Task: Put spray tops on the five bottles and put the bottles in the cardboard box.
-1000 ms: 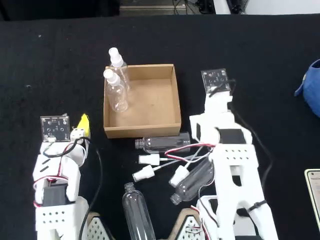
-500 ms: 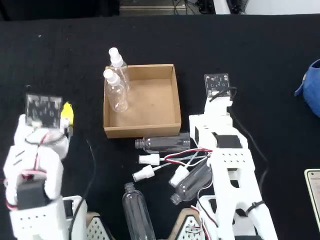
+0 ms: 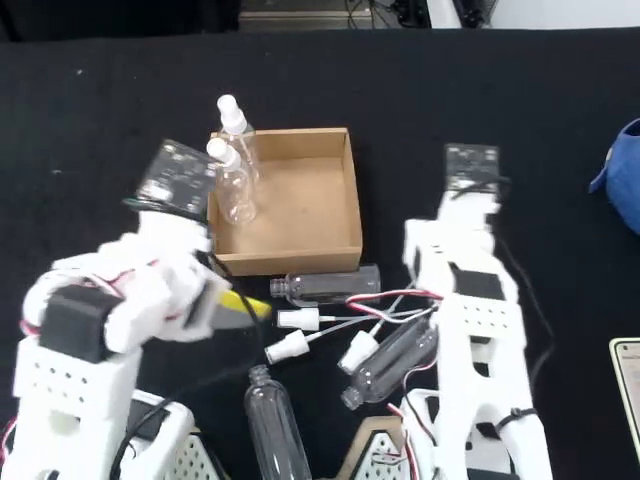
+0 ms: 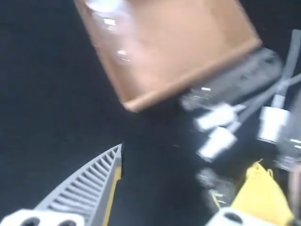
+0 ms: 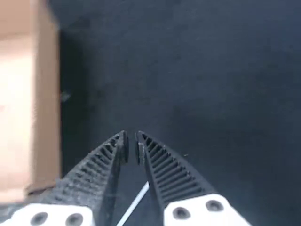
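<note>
Nearest the arm bases: first uncapped bottle (image 3: 275, 425) lying on the black table (image 3: 560, 100), second uncapped bottle (image 3: 392, 365) lying just to its right, three loose spray tops (image 3: 288, 347) with white tubes between and just beyond them. Mid-table: third uncapped bottle (image 3: 325, 285) lying along the front wall of the cardboard box (image 3: 285, 262); left gripper (image 4: 188, 157), jaws spread wide with nothing between, near the spray tops; right gripper (image 5: 131, 141), jaws closed together on nothing, over the table beside the box. Farthest: two capped bottles (image 3: 232, 180) at the box's left side.
</note>
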{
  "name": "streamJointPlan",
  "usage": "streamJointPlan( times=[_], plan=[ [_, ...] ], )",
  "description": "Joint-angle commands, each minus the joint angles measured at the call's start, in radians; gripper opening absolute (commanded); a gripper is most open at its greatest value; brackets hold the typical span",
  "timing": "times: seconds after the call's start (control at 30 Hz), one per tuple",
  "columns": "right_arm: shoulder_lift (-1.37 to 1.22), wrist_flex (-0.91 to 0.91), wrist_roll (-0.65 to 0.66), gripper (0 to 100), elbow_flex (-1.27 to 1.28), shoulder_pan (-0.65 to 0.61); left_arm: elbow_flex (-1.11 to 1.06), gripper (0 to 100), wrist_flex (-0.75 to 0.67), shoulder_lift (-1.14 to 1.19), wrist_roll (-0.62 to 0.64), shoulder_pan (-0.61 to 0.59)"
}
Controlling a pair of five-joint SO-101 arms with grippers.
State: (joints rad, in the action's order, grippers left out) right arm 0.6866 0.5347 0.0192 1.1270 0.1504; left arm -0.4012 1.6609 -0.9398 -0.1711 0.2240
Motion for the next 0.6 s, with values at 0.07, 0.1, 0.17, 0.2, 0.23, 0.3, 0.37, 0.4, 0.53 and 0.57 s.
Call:
streamJointPlan(
  times=[0.07, 0.1, 0.17, 0.2, 0.23, 0.3, 0.37, 0.4, 0.53, 0.57],
  plan=[
    [0.022, -0.069, -0.074, 1.1, -0.004, 0.092, -0.111, 27, 0.014, 0.000, 0.166, 0.245],
    [0.022, -0.078, -0.075, 1.1, -0.004, 0.104, -0.147, 27, 0.015, -0.002, 0.172, 0.295],
    [0.021, -0.097, -0.078, 1.1, -0.004, 0.127, -0.213, 27, 0.015, -0.002, 0.170, 0.390],
    [0.021, -0.104, -0.078, 1.1, -0.004, 0.137, -0.246, 27, 0.011, -0.002, 0.170, 0.432],
    [0.021, -0.110, -0.078, 1.1, -0.004, 0.143, -0.275, 27, 0.009, -0.002, 0.169, 0.470],
    [0.021, -0.117, -0.078, 1.1, -0.004, 0.147, -0.314, 27, 0.009, -0.002, 0.170, 0.539],
    [0.021, -0.117, -0.078, 1.1, -0.004, 0.147, -0.332, 27, 0.008, -0.002, 0.181, 0.585],
    [0.021, -0.117, -0.078, 1.1, -0.004, 0.147, -0.341, 28, 0.000, -0.002, 0.193, 0.598],
    [0.021, -0.117, -0.078, 1.1, -0.005, 0.147, -0.429, 28, -0.075, 0.008, 0.272, 0.602],
    [0.021, -0.117, -0.078, 1.1, -0.005, 0.146, -0.456, 28, -0.124, 0.009, 0.290, 0.604]
  ],
)
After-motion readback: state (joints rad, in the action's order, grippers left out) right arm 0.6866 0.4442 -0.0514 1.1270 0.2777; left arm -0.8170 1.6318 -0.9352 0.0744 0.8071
